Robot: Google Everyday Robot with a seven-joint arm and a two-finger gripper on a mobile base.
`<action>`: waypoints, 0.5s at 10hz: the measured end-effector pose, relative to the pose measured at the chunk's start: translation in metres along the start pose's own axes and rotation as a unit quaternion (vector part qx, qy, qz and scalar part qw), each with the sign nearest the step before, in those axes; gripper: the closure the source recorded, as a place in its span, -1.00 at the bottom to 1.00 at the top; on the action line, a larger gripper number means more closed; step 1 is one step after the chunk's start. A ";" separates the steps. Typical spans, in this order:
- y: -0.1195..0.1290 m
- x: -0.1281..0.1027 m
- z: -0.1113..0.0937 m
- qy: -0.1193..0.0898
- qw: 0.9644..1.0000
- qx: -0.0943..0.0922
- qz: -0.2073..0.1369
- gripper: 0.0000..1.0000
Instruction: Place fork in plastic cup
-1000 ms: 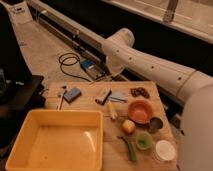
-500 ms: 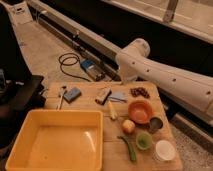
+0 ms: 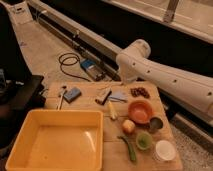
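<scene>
silver fork (image 3: pixel 61 97) far left, pincer apparently unseen

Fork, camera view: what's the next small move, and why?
Probably swing the arm left to bring the gripper over the fork beside the blue block. The fork lies untouched at the left end of the table, while the arm's elbow hangs beyond the far edge. The gripper is out of view and shut, so it would need opening first.

Dim, warm light falls on the wooden table (image 3: pixel 90 92) (background nearly black), everything soft and slightly blurred.
</scene>
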 end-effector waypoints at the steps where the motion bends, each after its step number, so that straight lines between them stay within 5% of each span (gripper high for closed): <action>1: -0.001 -0.001 0.000 0.000 1.000 0.000 -0.004 1.00; 5: 0.020 0.004 -0.008 0.011 0.996 -0.013 -0.088 1.00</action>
